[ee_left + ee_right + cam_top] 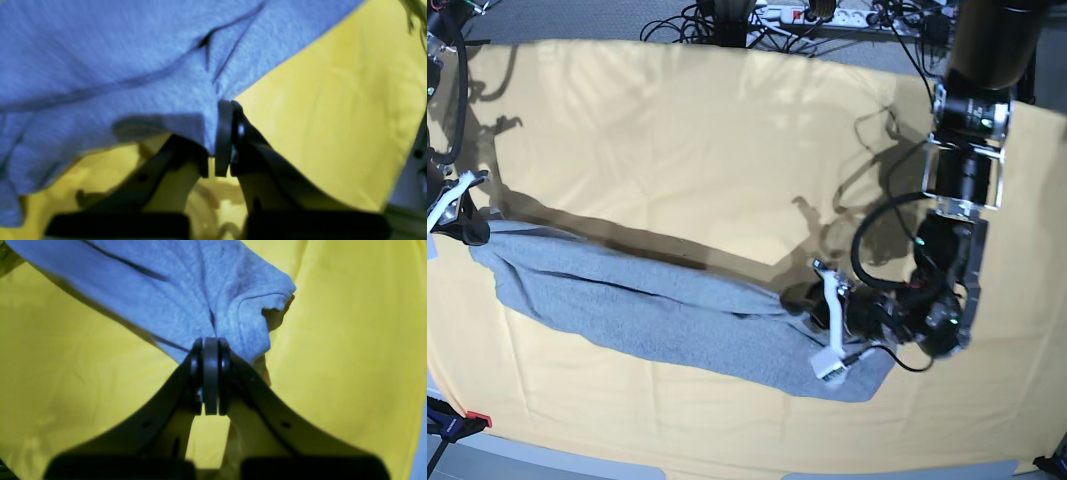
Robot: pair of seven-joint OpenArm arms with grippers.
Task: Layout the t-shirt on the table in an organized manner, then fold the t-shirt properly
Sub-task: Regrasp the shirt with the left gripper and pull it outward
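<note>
I see both claws clenched on the t-shirt [657, 305]: the left gripper [224, 106] pinches one edge, the right gripper [210, 341] another. It stretches between them above the table [727, 130].

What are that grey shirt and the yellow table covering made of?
The t-shirt looks like soft knit cotton jersey: heathered, matte, slightly fuzzy, bunching in limp folds. The table covering seems a thin, smooth woven cloth, matte with faint creases; the exact fibres cannot be told.

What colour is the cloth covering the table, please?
Pale yellow-orange, plain apart from faint creases; the table shows best in the base view.
</note>
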